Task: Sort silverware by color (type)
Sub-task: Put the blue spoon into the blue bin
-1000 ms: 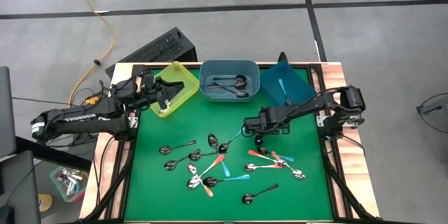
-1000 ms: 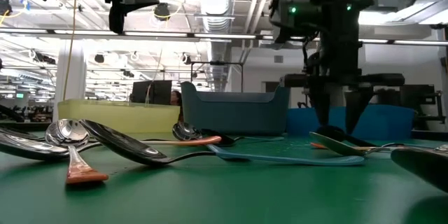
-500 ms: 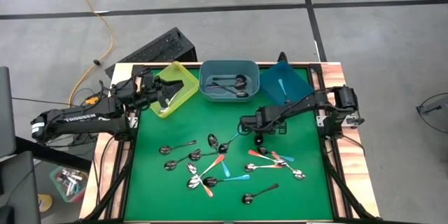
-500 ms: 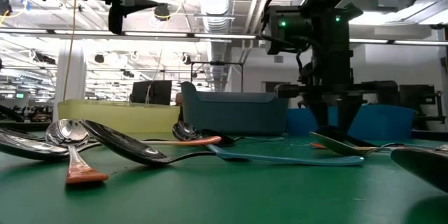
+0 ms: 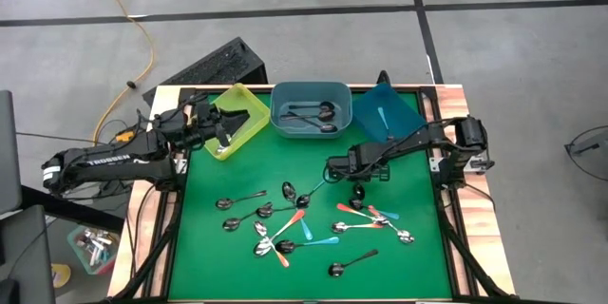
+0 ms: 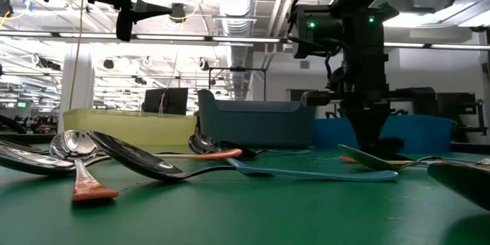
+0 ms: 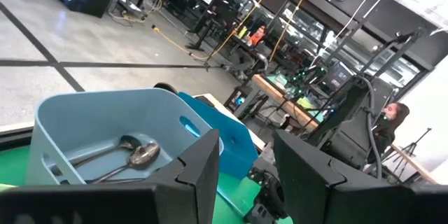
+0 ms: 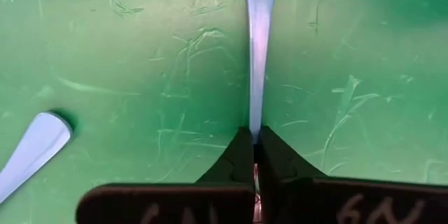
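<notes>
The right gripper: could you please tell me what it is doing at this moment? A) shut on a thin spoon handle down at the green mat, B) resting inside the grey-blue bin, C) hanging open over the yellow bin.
A: the right gripper has its fingers pinched together on a thin spoon handle against the green mat.

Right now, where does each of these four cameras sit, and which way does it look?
High view: above the table, looking straight down; both arms and the right tool show.
Low view: at tabletop height, looking across the spoons; the right arm comes down.
Left wrist view: on the left arm, facing the grey-blue bin; its own fingers show.
Right wrist view: looking down at the mat, tool shut on a spoon handle.
The high and left wrist views share the grey-blue bin.
</notes>
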